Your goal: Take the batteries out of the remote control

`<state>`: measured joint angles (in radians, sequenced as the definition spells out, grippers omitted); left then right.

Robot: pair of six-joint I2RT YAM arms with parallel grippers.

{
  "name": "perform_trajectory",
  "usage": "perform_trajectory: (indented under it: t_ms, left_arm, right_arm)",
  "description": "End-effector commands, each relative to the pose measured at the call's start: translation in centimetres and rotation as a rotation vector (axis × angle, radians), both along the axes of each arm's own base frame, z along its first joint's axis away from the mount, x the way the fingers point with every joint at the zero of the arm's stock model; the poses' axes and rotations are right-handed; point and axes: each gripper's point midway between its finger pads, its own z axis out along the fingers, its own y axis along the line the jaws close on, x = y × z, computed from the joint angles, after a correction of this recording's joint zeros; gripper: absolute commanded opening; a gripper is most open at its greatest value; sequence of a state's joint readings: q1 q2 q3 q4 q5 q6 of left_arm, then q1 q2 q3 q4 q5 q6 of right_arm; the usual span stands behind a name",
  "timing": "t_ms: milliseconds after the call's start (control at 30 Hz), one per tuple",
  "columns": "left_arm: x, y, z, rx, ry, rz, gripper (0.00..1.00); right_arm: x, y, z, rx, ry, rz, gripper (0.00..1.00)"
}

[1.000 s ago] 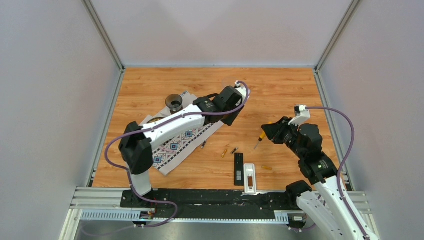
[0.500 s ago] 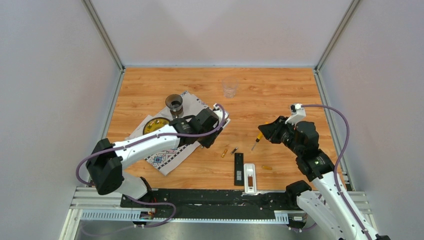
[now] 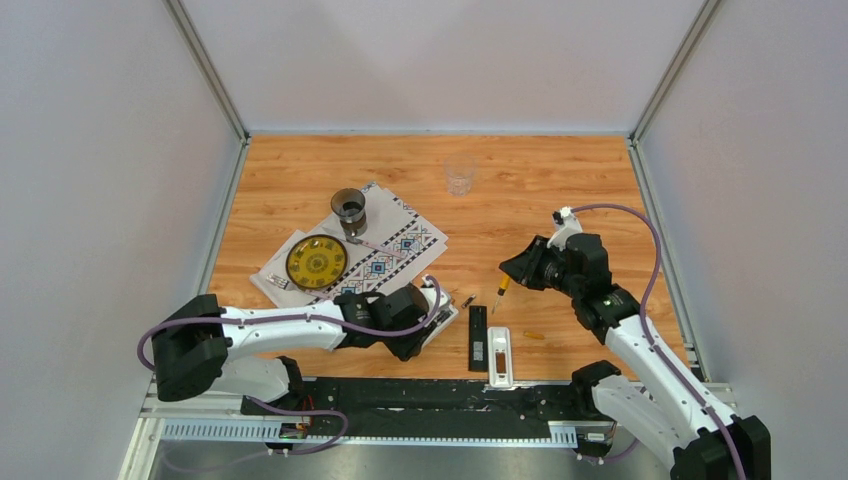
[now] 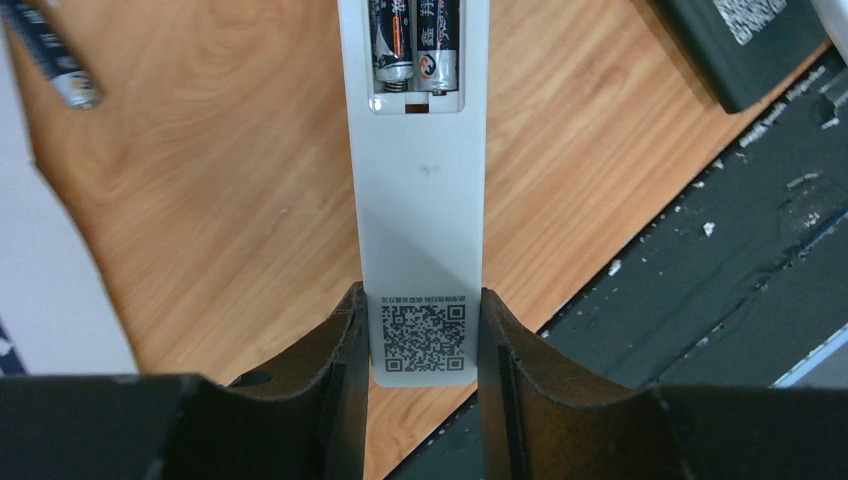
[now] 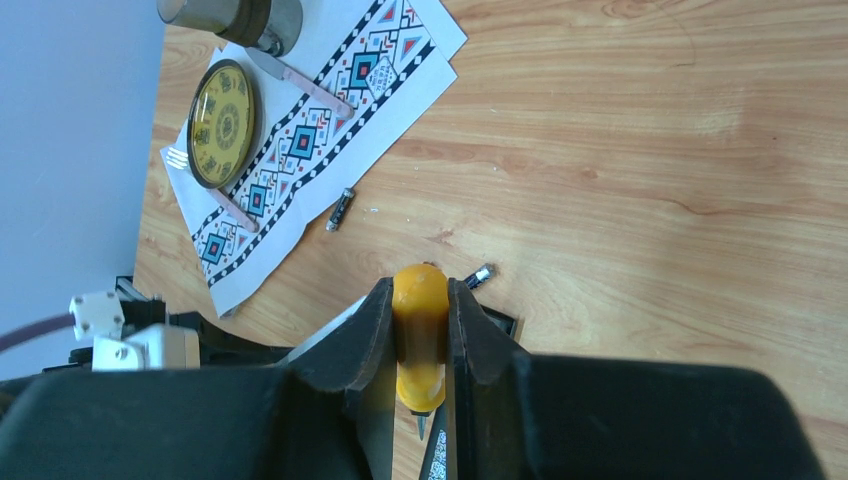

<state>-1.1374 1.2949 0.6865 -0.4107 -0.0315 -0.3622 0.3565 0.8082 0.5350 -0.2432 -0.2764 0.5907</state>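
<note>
My left gripper is shut on the lower end of a white remote control, held back side up near the table's front edge. Its battery bay is uncovered, and two batteries lie side by side in it. A loose dark battery lies on the wood to its left. My right gripper is shut on an orange-handled screwdriver, tip down, over the table's middle right. Another loose battery lies just beyond it, and an orange one rests near the front.
A black remote and a second white remote lie by the front rail. A patterned cloth at the left carries a yellow plate and a dark cup. A clear glass stands at the back.
My left arm has swung from the far middle of the table back to the front edge, uncovering the plate and the glass. My right gripper has moved a little left with the screwdriver.
</note>
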Motion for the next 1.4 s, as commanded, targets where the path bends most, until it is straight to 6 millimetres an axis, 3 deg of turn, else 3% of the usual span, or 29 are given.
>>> perform_trajectory:
  t_ms: [0,367,567,867,1167,1367]
  left_arm:
    - [-0.5,-2.1,0.0,-0.062,-0.03,-0.008,0.0]
    - [-1.3,-0.8,-3.4,0.093,0.006,-0.038,0.0]
    - [-0.7,-0.8,-3.6,0.138,-0.02,-0.056,0.0]
    - [-0.3,-0.9,-3.5,0.155,-0.04,-0.074,0.28]
    - [1.0,2.1,-3.1,0.206,-0.129,0.028,0.64]
    - [1.1,2.1,-3.0,0.164,-0.145,0.037,0.69]
  right_arm:
    - [0.5,0.9,0.7,0.043,-0.033,0.035,0.0]
    - [0.6,1.2,0.0,0.04,-0.017,0.047,0.0]
    - [0.7,1.6,-0.6,0.044,0.005,0.068,0.0]
    - [0.7,1.6,-1.1,0.037,0.012,0.069,0.0]
    - [1.2,2.1,-1.6,0.036,0.021,0.079,0.0]
    - [1.6,2.8,-1.7,0.038,0.024,0.092,0.0]
